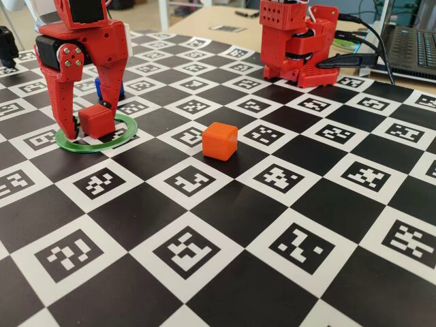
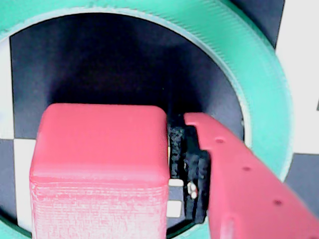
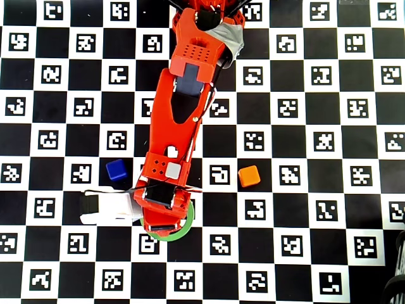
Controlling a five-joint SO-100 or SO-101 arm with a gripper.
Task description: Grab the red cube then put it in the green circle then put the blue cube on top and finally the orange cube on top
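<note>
The red cube (image 1: 97,120) stands inside the green circle (image 1: 126,136), low on the board. My gripper (image 1: 89,121) is open around the red cube, one finger on each side. In the wrist view the red cube (image 2: 99,164) fills the lower left. One black finger pad (image 2: 189,164) lies against its right face, and the green circle (image 2: 259,94) curves around both. The blue cube (image 1: 101,88) sits just behind the gripper and is clear in the overhead view (image 3: 116,170). The orange cube (image 1: 219,141) stands alone to the right of the ring. In the overhead view the arm hides the red cube.
The arm's red base (image 1: 296,44) stands at the back right of the checkered marker board (image 1: 225,272). A laptop (image 1: 415,48) and cables lie beyond it. A white part (image 3: 111,208) juts out right of the wrist.
</note>
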